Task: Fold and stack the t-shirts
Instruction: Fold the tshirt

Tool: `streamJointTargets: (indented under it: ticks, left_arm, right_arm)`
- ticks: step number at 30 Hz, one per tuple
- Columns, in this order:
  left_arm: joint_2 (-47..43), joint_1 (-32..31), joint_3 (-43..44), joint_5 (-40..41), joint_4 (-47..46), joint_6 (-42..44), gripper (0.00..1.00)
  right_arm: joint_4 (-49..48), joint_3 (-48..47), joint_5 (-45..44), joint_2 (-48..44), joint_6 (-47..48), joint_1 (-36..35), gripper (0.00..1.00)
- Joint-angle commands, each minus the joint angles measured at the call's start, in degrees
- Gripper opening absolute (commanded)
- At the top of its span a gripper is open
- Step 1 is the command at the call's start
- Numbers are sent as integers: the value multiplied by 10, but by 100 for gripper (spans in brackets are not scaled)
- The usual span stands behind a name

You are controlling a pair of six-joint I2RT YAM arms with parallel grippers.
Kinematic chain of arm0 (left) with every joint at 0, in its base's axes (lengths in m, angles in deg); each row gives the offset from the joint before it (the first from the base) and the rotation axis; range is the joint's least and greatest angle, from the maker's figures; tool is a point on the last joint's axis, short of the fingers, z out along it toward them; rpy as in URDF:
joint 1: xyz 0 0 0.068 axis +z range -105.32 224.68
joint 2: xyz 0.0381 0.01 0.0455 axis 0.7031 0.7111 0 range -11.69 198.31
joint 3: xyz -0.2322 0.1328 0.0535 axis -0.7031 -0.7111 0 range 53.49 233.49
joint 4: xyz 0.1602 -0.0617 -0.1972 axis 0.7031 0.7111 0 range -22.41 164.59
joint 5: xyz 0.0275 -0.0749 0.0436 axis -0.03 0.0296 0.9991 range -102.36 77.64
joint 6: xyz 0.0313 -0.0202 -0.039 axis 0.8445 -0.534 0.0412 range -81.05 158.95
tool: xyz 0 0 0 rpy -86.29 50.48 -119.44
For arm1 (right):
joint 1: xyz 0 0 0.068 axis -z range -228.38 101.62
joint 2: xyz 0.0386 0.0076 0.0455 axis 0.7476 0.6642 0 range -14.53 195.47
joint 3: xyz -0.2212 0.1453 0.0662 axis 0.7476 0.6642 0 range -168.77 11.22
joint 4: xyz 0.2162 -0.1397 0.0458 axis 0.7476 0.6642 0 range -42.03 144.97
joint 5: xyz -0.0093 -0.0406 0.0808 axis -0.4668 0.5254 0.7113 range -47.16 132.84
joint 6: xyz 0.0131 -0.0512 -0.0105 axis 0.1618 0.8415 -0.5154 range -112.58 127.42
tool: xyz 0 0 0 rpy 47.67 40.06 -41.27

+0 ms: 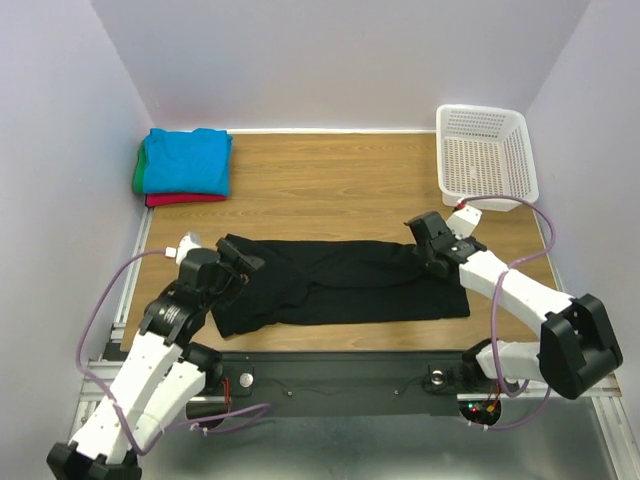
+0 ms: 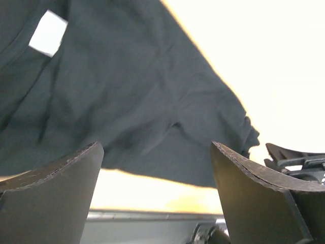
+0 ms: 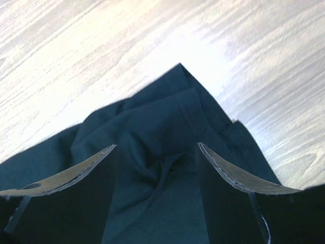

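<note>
The black t-shirt (image 1: 350, 282) lies spread lengthwise across the middle of the table, partly folded and wrinkled. Its white neck label (image 2: 48, 33) shows in the left wrist view. My left gripper (image 1: 245, 263) is open over the shirt's left end; its fingers (image 2: 61, 183) stand wide apart with nothing between them (image 2: 155, 145). My right gripper (image 1: 428, 255) is open over the shirt's far right corner, its jaws straddling a bunched fold of black cloth (image 3: 156, 145). The folded turquoise t-shirt (image 1: 188, 160) tops a stack at the back left, with green (image 1: 138, 172) and red (image 1: 185, 200) edges beneath.
A white plastic lattice basket (image 1: 487, 155) stands at the back right, just behind my right arm. Purple-white walls close in the left, back and right sides. A metal rail (image 1: 350, 375) runs along the near table edge.
</note>
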Motion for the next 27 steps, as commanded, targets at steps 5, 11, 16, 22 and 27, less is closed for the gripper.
streamJointTargets:
  ticks: [5, 11, 16, 22, 27]
  left_arm:
    - [225, -2, 37, 29, -245, 79, 99]
    - [410, 18, 83, 46, -312, 124, 98]
    - [479, 44, 85, 36, -338, 140, 98]
    - [517, 63, 60, 38, -370, 151, 98]
    - [557, 66, 62, 32, -377, 153, 98]
  right_arm:
    - [-2, -14, -31, 34, 42, 48, 66]
    - [-64, 10, 74, 11, 98, 116, 64]
    - [-94, 6, 175, 51, 119, 150, 57]
    - [-103, 8, 178, 75, 115, 159, 52]
    - [-109, 9, 179, 88, 115, 162, 47]
